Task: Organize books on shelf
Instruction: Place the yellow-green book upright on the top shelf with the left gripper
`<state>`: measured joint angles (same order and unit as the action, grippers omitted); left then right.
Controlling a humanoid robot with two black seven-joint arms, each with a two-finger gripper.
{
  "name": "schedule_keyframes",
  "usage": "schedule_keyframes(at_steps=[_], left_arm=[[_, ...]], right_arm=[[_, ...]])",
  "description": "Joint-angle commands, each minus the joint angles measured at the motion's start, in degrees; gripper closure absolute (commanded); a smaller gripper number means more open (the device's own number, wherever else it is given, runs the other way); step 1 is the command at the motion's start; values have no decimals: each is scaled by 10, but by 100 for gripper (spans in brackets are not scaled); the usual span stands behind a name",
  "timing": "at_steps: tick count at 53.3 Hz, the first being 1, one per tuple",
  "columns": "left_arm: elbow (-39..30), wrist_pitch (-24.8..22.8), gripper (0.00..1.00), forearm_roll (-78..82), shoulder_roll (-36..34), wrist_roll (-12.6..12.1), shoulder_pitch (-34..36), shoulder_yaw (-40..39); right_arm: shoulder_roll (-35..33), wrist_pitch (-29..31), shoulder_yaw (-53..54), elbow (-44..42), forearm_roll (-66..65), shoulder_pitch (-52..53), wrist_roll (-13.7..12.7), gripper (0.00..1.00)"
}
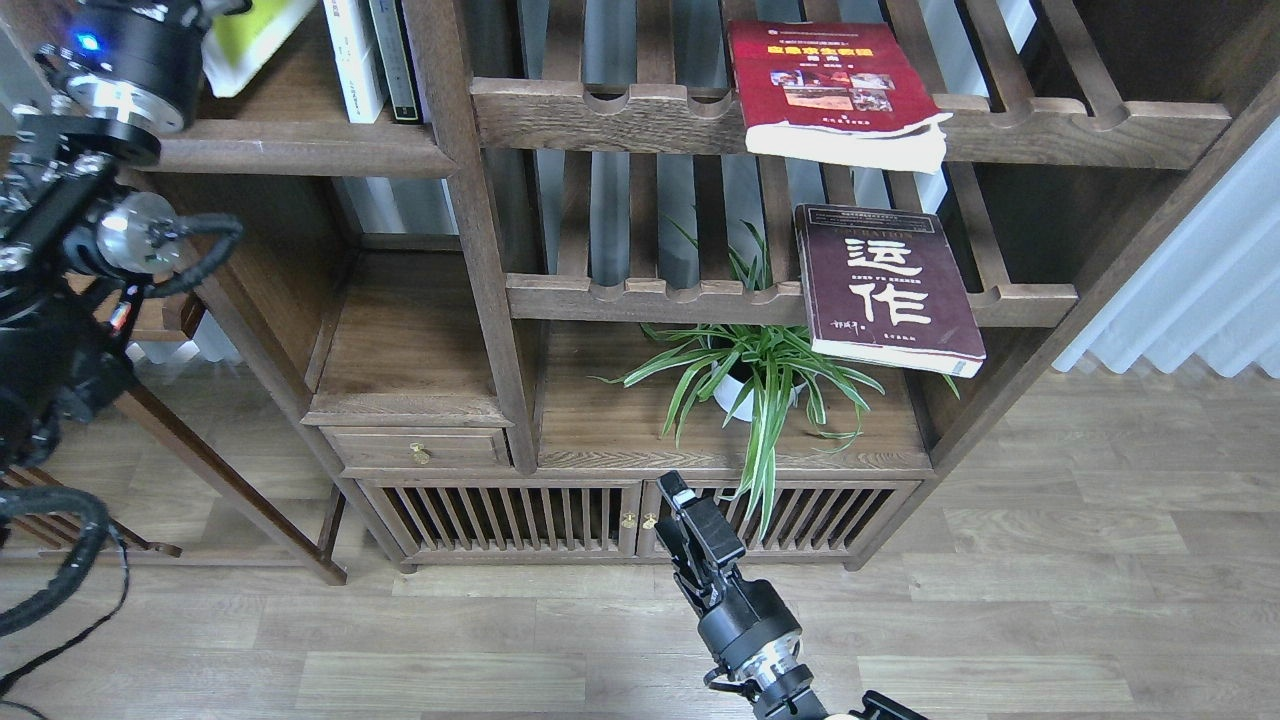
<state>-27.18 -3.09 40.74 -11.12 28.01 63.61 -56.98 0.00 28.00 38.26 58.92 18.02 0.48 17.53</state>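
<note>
- A home-like living room or study.
- A tall dark-brown wooden bookcase (480, 250) has a solid shelf (300, 150), slatted racks (700, 110), a small drawer with a brass knob (418, 455), and slatted cabinet doors (500, 520) at the bottom.
- Books lie on it: a red book (830, 85) and a maroon book (885, 285).
- A potted spider plant (755, 375) stands in a lower bay.
- Wood-plank floor (1050, 560); a pale pleated curtain (1200, 290) hangs on the right.

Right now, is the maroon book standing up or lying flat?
Lying flat: the maroon book rests cover-up on the lower slatted rack, its near corner overhanging the front rail.
</note>
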Motion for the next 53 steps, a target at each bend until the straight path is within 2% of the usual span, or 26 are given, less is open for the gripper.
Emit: schedule_keyframes(at_steps=[1, 17, 34, 42, 48, 53], left_arm=[[27, -1, 98, -1, 7, 0, 20, 10], [51, -1, 98, -1, 33, 0, 28, 18], [54, -1, 95, -1, 29, 0, 28, 29], [53, -1, 83, -1, 29, 0, 27, 35], [50, -2, 82, -2, 29, 0, 28, 36], [49, -2, 78, -2, 31, 0, 29, 36]], right_arm=[[0, 0, 1, 1, 0, 0, 1, 6], [0, 0, 0, 1, 0, 0, 1, 6], [0, 0, 0, 1, 0, 0, 1, 6], [0, 0, 0, 1, 0, 0, 1, 6], [0, 0, 0, 1, 0, 0, 1, 6], [0, 0, 0, 1, 0, 1, 1, 6]])
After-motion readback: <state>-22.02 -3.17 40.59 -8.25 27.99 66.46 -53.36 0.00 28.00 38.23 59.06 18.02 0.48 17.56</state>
